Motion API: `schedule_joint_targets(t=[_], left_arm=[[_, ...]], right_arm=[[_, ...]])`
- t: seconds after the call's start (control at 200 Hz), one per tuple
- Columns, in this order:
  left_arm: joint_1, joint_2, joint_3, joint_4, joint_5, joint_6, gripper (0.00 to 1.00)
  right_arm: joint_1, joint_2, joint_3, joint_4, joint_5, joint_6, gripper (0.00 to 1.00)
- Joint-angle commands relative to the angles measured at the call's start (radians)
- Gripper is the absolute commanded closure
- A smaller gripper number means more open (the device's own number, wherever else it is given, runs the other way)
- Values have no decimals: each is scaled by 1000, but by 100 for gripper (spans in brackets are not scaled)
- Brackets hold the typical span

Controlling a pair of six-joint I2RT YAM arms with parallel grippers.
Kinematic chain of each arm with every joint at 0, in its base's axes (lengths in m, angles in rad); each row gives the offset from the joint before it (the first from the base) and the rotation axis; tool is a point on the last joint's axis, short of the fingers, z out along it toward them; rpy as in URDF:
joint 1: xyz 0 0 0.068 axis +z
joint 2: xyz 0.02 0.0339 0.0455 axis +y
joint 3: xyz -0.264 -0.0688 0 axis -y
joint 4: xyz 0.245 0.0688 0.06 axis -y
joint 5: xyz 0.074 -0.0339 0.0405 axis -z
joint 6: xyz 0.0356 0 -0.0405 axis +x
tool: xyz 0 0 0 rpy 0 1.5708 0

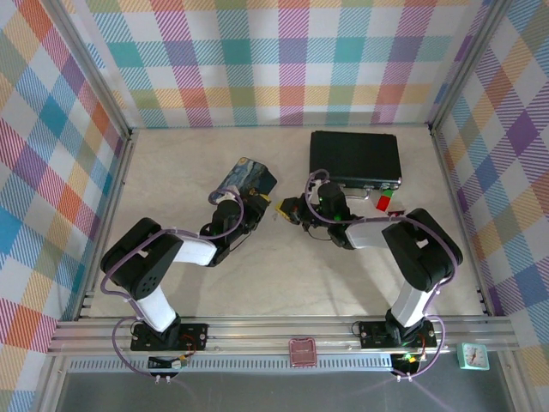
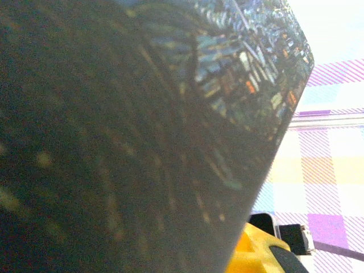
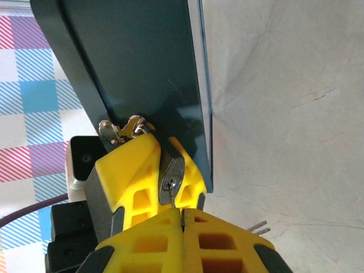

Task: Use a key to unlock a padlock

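Between the two arms, near mid-table [image 1: 283,283], I see the grippers meeting tip to tip just in front of the painted tin [image 1: 244,178]. On the right wrist camera the left gripper [image 3: 162,170] has its yellow fingers [image 3: 128,168] clamped on either side of the small silvery padlock [image 3: 170,181]. The keyhole faces my camera and the padlock sits close against the tin's dark wall. The right gripper [image 3: 182,219] has its fingers pressed flat together, pinching what looks like the thin blade of the key [image 3: 171,199]. The blade's tip is at the keyhole, though I cannot tell how deep it sits. The black case [image 1: 354,157] lies flat farther back on the right, apart from both grippers.
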Motion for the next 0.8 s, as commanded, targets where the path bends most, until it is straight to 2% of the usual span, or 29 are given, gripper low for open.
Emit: schedule_joint_targets(t=[0.0,0.215,0.505,0.725,0.795], left_arm=[[-59,-40,21,49,82,-31,100],[-67,-37,18,76,87,-31,100],[-70,-74,-17,57,128,-19,100],[-8,-101,0,-66,152,95,100],[9,-103,2,-121,138,139,100]], right_arm=[[38,30,9,138,0,58,100],[58,59,40,126,5,28,100],[-44,52,66,65,-102,-82,100],[-59,-67,55,-241,-169,-317,100],[-71,-80,47,-285,-191,-367,100]])
